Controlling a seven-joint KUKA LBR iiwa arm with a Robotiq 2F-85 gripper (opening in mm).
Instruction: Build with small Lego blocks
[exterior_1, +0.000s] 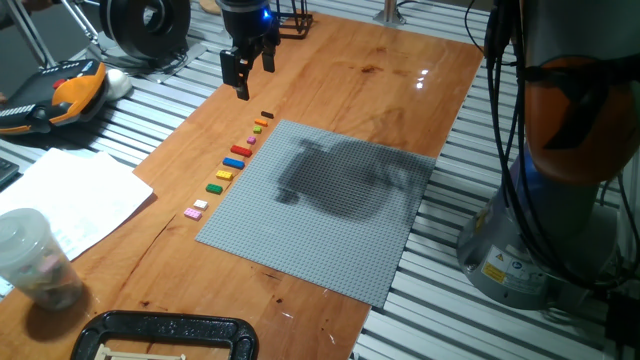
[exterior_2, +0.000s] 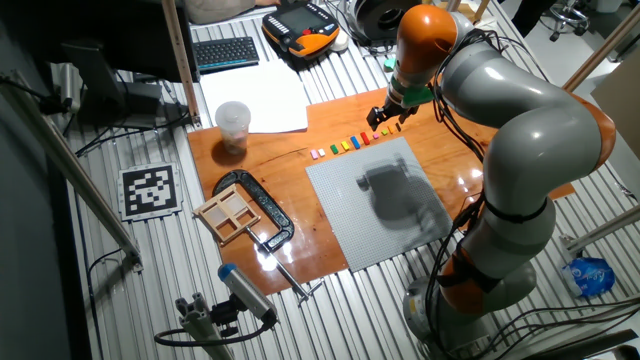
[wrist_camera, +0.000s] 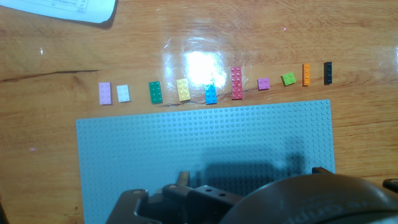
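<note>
1. A varnished brown wooden board (exterior_1: 340, 75) lies on a slatted metal table (exterior_1: 170, 125); glare from a lamp shows on the wood near its far edge.
2. A large flat grey studded baseplate (exterior_1: 330, 235) covers much of the board and carries the arm's shadow.
3. The small Lego blocks (wrist_camera: 211, 87) lie in one row on the bare wood, just beside the baseplate's long edge and not on it. In the hand view the row reads pale pink (wrist_camera: 104, 93), white (wrist_camera: 123, 93), dark green (wrist_camera: 155, 92), yellow (wrist_camera: 183, 89), blue (wrist_camera: 211, 94), long red (wrist_camera: 236, 83), small pink (wrist_camera: 263, 84), light green (wrist_camera: 288, 79), orange (wrist_camera: 306, 74), black (wrist_camera: 328, 73).
4. The black two-finger gripper (exterior_1: 248, 72) hangs high above the baseplate, beside the row, touching nothing; its fingers are spread apart and empty.
5. At the board's left edge sit white paper sheets (exterior_1: 70, 195) and a clear plastic cup (exterior_1: 35, 260).
6. A black metal clamp (exterior_1: 165, 335) lies flat on the board's near end, by a small wooden frame (exterior_2: 230, 212).
7. An orange and black handheld controller (exterior_1: 60, 95) lies at the table's far end.
8. The grey and orange arm base (exterior_1: 560, 130) stands off the right edge.
</note>
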